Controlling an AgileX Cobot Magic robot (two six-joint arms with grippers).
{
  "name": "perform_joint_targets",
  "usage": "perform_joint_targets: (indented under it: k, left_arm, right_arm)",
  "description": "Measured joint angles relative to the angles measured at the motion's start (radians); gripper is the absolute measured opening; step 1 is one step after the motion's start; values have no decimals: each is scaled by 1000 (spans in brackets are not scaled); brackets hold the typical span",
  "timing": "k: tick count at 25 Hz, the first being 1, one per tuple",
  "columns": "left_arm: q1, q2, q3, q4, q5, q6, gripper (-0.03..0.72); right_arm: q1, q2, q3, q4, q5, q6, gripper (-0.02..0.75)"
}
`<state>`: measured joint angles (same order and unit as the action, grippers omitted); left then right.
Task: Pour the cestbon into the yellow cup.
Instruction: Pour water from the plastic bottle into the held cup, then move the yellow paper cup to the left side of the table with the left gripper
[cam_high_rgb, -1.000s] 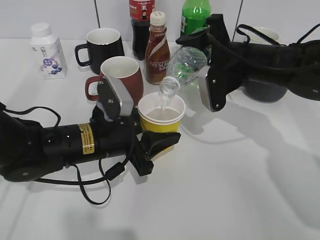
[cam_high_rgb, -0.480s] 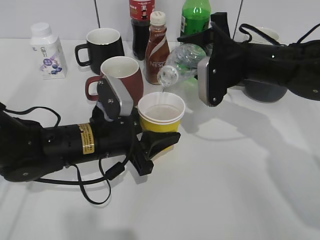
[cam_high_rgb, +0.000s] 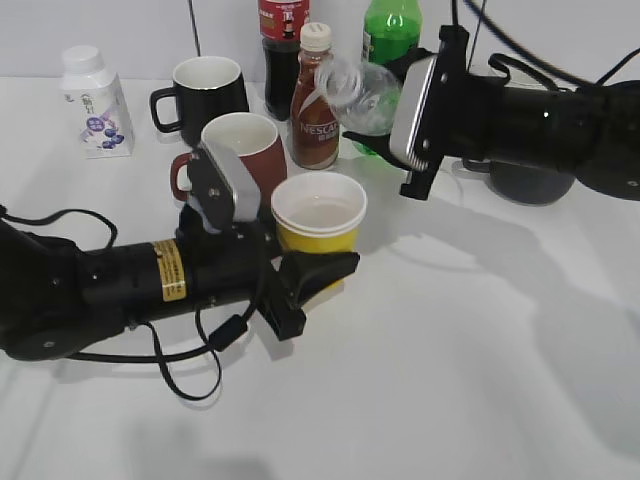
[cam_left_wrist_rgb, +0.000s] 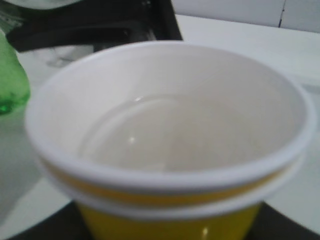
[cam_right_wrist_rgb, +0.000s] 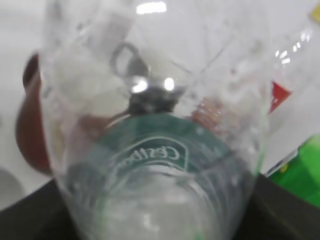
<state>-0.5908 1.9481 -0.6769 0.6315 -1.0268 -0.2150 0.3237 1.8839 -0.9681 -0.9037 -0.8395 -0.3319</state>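
I am gripping the water bottle (cam_high_rgb: 362, 84) in my right end effector (cam_high_rgb: 392, 105), closed around its body, holding it raised and nearly level above the bench (cam_high_rgb: 480, 340), its mouth pointing up-left, apart from the yellow cup (cam_high_rgb: 318, 222). My left end effector (cam_high_rgb: 305, 270) is clamping that cup low down. The cup is holding water, so I judge the pouring done; next I am setting the bottle upright, clear of the cup.

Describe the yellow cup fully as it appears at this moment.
The yellow cup is a small handleless paper cup, yellow outside, white inside, with a white rolled rim. A second rim line below suggests two nested cups. It stands upright, holding shallow clear liquid. The left gripper clasps its lower body; the red mug sits just behind it.
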Motion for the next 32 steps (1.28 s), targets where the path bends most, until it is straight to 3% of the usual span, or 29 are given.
perform_joint_targets:
  k: [6,12,24,32]
  left_arm:
    - [32,-29,7,-2,-1,0,370]
    - [76,-77,74,-7,-10,0,370]
    - [252,-209,196,-25,-17,0,370]
    - [317,-231,201,-97,-20,36,370]
  right_arm:
    - [0,0,0,2,-26,374,469]
    - [0,0,0,86,-41,577,469]
    - [0,0,25,202,-58,684,469]
    - [0,0,87,317,-57,719,469]
